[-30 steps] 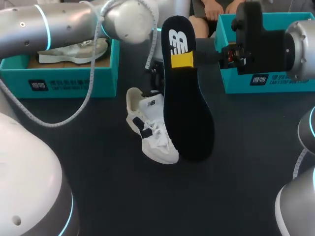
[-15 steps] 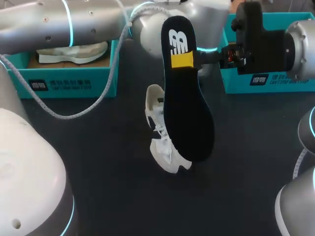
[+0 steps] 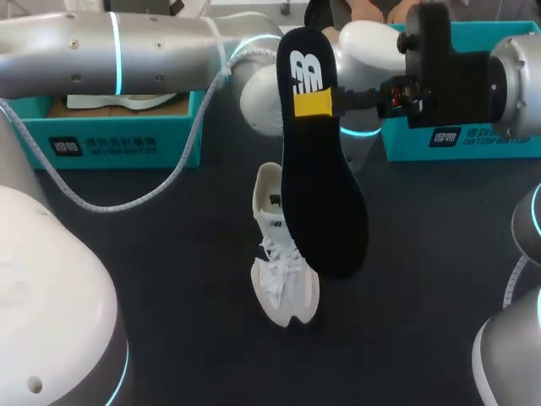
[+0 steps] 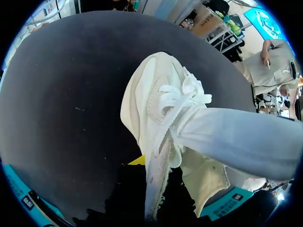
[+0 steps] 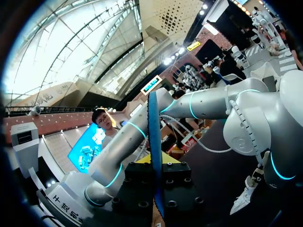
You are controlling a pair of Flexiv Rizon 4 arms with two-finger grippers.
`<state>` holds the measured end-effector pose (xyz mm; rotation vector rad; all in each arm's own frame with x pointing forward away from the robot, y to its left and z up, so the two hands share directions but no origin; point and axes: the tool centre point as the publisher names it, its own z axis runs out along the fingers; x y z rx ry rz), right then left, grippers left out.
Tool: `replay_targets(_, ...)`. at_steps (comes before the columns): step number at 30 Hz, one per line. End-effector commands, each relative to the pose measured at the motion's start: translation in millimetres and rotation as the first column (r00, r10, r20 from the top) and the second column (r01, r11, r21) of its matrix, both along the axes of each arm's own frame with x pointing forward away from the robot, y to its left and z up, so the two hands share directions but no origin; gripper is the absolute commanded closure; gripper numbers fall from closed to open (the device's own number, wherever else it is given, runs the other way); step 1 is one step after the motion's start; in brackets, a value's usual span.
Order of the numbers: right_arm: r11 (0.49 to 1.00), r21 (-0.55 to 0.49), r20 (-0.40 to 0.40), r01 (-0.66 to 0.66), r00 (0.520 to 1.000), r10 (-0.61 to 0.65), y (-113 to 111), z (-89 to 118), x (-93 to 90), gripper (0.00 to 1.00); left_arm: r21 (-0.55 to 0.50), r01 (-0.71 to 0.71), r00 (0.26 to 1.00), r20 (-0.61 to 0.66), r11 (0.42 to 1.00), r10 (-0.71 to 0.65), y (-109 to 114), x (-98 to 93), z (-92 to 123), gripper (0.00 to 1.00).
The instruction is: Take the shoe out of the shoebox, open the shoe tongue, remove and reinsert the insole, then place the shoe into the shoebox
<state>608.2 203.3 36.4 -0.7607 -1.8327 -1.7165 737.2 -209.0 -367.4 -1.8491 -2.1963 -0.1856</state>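
The white lace-up sneaker [image 3: 283, 269] is out of its box and the dark navy foam insole with a white logo [image 3: 325, 199] is out of the sneaker, so the first half of the job looks done. What seems to be left is sliding the insole back in and returning the sneaker to a box. Whether the tongue is fully folded open cannot be told from here.

The sneaker is at the middle of the dark surface [image 3: 169, 279], with its long axis running near to far. Its toe points to the near edge and its heel to the far side. The left gripper [image 4: 149, 189] sits at that heel and appears clamped narrowly on the collar wall, though only one yellow tip shows beside it.

The right gripper [image 5: 154, 176] is closed flat on the insole, pinching it close to the logo end. The insole hangs above the sneaker's right side with its long axis also near to far, its logo end far and its rounded toe end near.

A teal cardboard shoebox [image 3: 110, 139] holding another pale shoe stands far left. A second teal box [image 3: 448, 139] stands far right.
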Motion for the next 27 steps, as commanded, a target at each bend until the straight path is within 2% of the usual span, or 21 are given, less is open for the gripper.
replay_targets(1, 1.0, 0.0, -0.001, 0.0, 1.0, 0.0, 3, 0, 1.3, 1.0, 0.005, 0.001, 1.0, -0.026, 1.0, -0.001, 0, -2.3, -9, 1.0)
replay_targets(10, 1.0, 0.0, -0.001, 0.0, 1.0, 0.0, 3, 0, 1.3, 1.0, 0.022, 0.016, 0.994, -0.104, 1.0, -0.014, -4, 1.9, -32, 1.0)
replay_targets(11, 1.0, 0.0, -0.001, 0.0, 1.0, 0.0, 3, 0, 1.3, 1.0, 0.019, 0.015, 0.994, -0.105, 1.0, -0.013, -3, 2.1, -32, 0.58)
replay_targets(12, 1.0, 0.0, -0.001, 0.0, 1.0, 0.0, 3, 0, 1.3, 1.0, 0.012, 0.024, 0.994, -0.103, 1.0, -0.022, -3, 1.9, -29, 0.2)
replay_targets(13, 1.0, 0.0, -0.001, 0.0, 1.0, 0.0, 3, 0, 1.3, 1.0, 0.005, 0.027, 0.994, -0.103, 1.0, -0.026, -2, 1.8, -28, 0.0)
replay_targets(22, 1.0, 0.0, -0.001, 0.0, 1.0, 0.0, 3, 0, 1.3, 1.0, -0.139, -0.005, 0.998, -0.059, 0.99, -0.003, -4, 10.6, 15, 0.0)
replay_targets(27, 1.0, 0.0, -0.001, 0.0, 1.0, 0.0, 3, 0, 1.3, 1.0, -0.256, -0.071, 0.997, -0.044, 0.964, 0.062, -9, 28.5, 44, 0.0)
